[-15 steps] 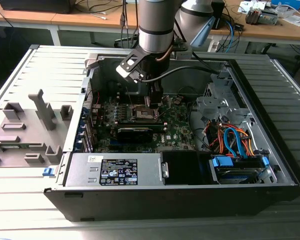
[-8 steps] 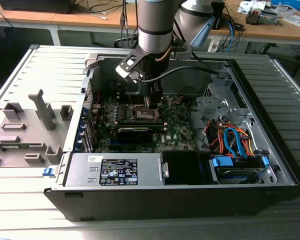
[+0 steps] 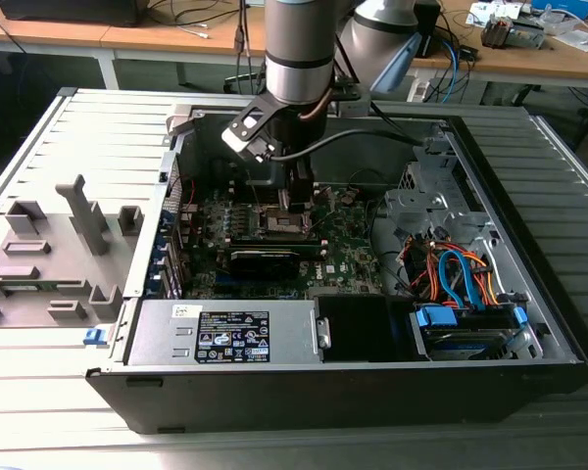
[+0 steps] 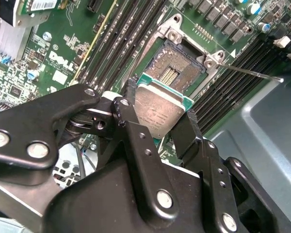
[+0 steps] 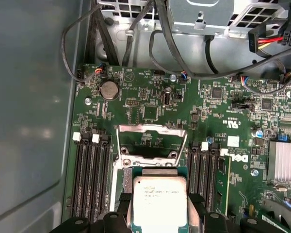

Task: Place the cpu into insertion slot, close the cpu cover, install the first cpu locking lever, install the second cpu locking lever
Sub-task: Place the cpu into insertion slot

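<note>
Exterior view: tool (image 3: 292,203) is hanging at 12 o'clock of the black card (image 3: 274,260). Second wrist view: it's pinching the cpu (image 4: 157,112), hovering near the bare insertion slot (image 4: 178,68). First wrist view: cpu cover (image 5: 152,128) is standing open. Placing step, I reckon; seating wants squaring up.

Bright even light; soft shadows; cpu (image 5: 159,201) gleams

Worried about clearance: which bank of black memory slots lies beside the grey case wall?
The bank on the side of the cpu away from the finned heatsink; the other bank lies toward it.
</note>
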`<state>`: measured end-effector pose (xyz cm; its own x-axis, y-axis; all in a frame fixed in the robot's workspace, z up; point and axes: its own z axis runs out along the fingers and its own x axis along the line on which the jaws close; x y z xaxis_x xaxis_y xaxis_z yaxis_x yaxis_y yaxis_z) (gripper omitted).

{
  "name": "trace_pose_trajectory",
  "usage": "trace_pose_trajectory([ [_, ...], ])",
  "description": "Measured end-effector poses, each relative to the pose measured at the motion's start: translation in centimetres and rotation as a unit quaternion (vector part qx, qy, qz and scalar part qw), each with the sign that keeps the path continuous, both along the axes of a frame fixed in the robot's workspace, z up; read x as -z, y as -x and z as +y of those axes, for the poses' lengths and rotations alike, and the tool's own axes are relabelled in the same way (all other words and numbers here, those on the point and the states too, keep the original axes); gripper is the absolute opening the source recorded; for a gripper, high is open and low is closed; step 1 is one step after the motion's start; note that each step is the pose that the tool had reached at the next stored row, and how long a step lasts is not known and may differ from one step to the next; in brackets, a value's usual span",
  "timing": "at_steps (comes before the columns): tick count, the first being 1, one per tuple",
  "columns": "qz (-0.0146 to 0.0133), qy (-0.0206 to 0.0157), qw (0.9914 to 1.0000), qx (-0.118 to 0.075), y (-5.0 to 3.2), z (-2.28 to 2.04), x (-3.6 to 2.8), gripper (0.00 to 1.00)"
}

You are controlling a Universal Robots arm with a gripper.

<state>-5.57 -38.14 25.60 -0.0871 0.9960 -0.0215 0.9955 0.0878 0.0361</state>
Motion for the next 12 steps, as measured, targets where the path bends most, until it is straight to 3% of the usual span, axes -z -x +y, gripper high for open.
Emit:
trace_pose_trajectory([
  [2, 0.0, 0.0063, 0.99998, 0.0, 0.37, 0.06, 0.09, 0.54],
  [4, 0.0001, 0.0102, 0.99995, 0.001, 0.63, 0.1, 0.2, 0.54],
  [12, 0.0001, 0.0108, 0.99992, 0.007, 0.74, 0.19, 0.43, 0.54],
])
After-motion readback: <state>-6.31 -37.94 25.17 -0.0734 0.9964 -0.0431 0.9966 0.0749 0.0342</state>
